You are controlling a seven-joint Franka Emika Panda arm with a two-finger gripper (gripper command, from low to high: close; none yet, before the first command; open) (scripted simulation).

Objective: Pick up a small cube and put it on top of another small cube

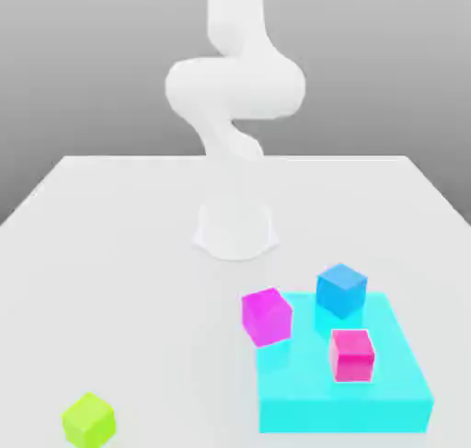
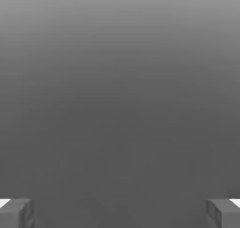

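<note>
Four small cubes show in the exterior view. A magenta cube sits at the far left corner of a flat cyan slab; I cannot tell whether it rests on the slab or on the table beside it. A blue cube stands at the slab's far edge. A pink cube rests on top of the slab. A green cube lies alone on the table at the near left. In the hand view my gripper is open, its grey fingertips wide apart with only grey background between them.
The white arm rises from its round base at the middle of the white table. The table's far edge runs behind the base.
</note>
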